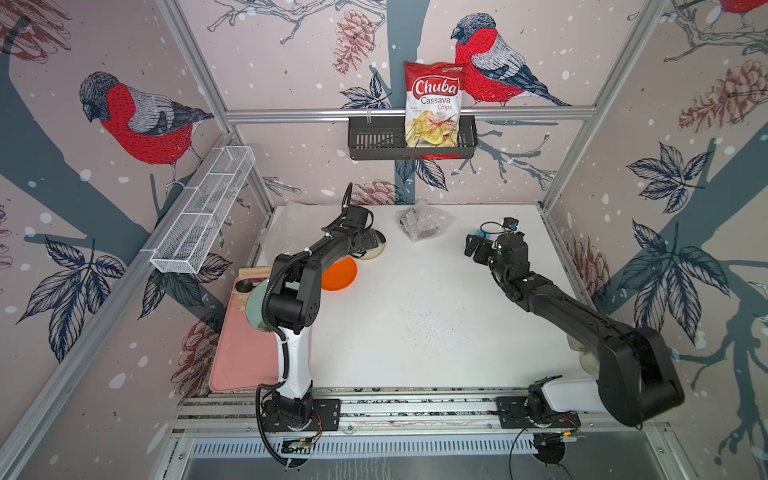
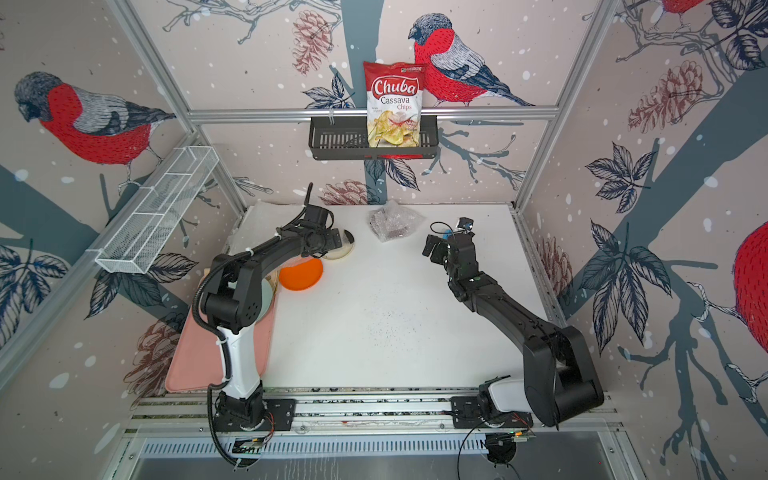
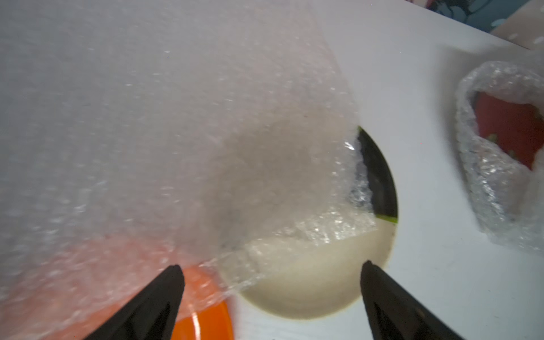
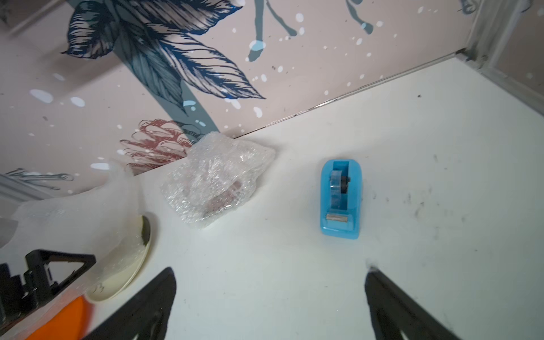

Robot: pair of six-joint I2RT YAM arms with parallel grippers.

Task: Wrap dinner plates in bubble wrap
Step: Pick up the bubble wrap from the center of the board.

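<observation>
Blurred bubble wrap (image 3: 176, 132) hides much of the cream plate (image 3: 309, 282).

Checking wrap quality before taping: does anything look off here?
Yes. The dark red plate shows through a gap in its bubble wrap bundle, and a loose bubble wrap sheet covers only part of the cream plate.

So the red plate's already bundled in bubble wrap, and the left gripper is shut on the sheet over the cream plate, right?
Not quite: the left gripper is open, jaws wide apart, as the left wrist view shows. The red plate is bundled, and the sheet does lie partly over the cream plate.
</observation>
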